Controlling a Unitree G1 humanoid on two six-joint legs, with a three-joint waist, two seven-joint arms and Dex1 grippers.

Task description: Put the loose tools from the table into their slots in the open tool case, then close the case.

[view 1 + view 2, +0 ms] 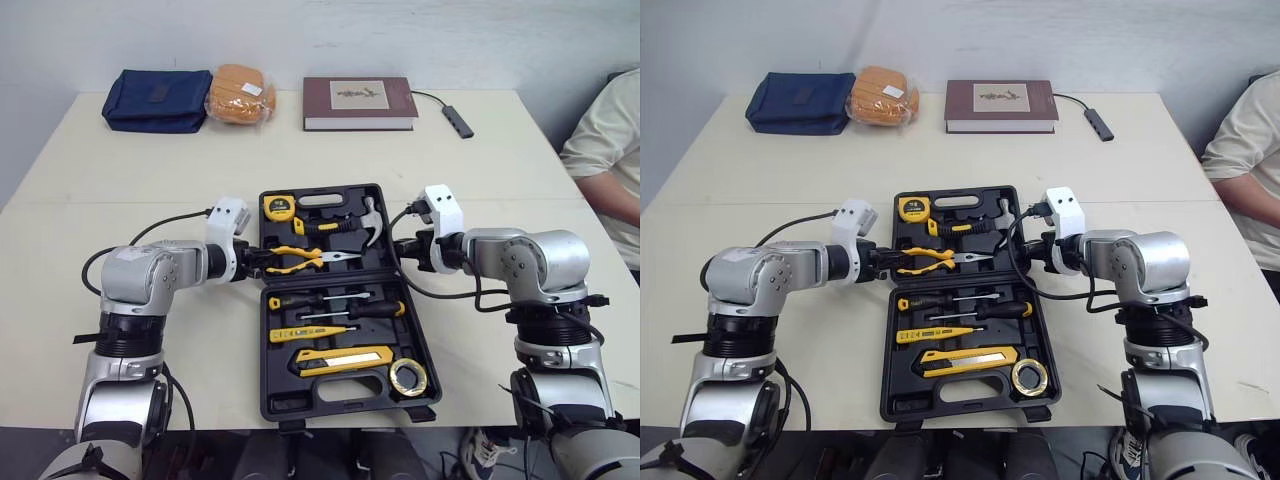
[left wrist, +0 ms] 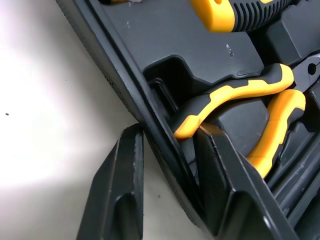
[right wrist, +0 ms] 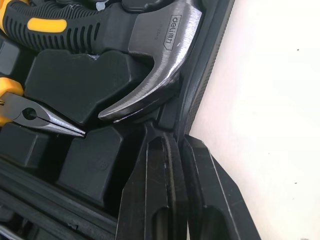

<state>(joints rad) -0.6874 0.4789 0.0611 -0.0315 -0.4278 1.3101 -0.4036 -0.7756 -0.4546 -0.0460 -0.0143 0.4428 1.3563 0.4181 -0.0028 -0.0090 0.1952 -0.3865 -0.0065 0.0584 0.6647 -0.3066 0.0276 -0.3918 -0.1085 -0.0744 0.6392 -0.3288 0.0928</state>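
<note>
Black left claw [image 1: 262, 262], right claw [image 1: 398, 250] straddle case [image 1: 266, 350] walls.

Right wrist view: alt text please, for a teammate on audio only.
The right pincer grips the right rim of the open tool case, one finger inside and one outside over the table. Just past its tips, the steel head of the hammer and the pointed nose of the pliers sit in moulded slots.

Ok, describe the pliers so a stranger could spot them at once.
On the table, find the open black tool case. In its far half, just beyond the hinge, lie the pliers. Unlike the hammer and tape measure behind them, they have two curved yellow-and-black handles and a pointed nose.
</note>
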